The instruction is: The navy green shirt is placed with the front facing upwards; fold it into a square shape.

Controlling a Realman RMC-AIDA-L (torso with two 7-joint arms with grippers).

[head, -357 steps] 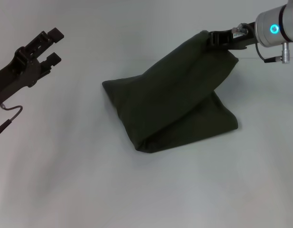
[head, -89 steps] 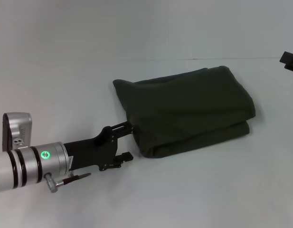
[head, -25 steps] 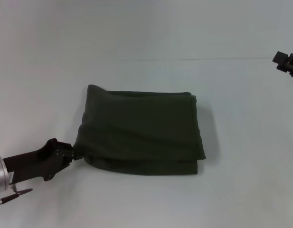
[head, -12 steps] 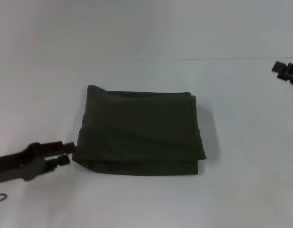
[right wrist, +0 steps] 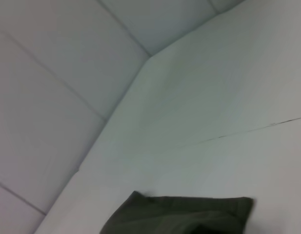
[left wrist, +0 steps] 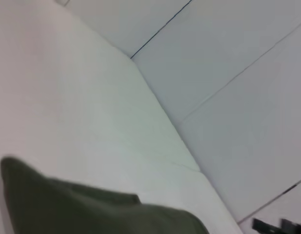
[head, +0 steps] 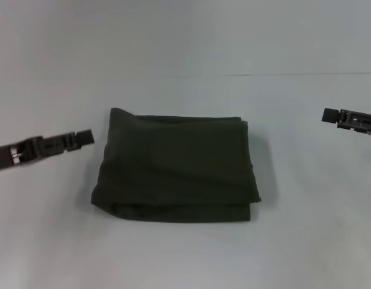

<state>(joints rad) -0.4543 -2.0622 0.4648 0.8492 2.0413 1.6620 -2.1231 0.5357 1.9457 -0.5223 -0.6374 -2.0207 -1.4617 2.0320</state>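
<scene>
The navy green shirt (head: 176, 165) lies folded into a rough square in the middle of the white table, plain dark side up, with layered edges along its near side. Part of it also shows in the left wrist view (left wrist: 91, 214) and in the right wrist view (right wrist: 184, 214). My left gripper (head: 83, 138) hovers just left of the shirt, apart from the cloth, open and holding nothing. My right gripper (head: 332, 115) hangs off to the right, well away from the shirt, and it appears far off in the left wrist view (left wrist: 279, 225).
The white table (head: 185, 253) runs all around the shirt. A thin seam line (head: 257, 74) crosses its far side, and pale panelled walls (left wrist: 228, 58) rise behind it.
My left gripper let go of the shirt's near left corner, then rose and pulled back to the left. The right gripper drifted inward and lower. The shirt stays flat.
</scene>
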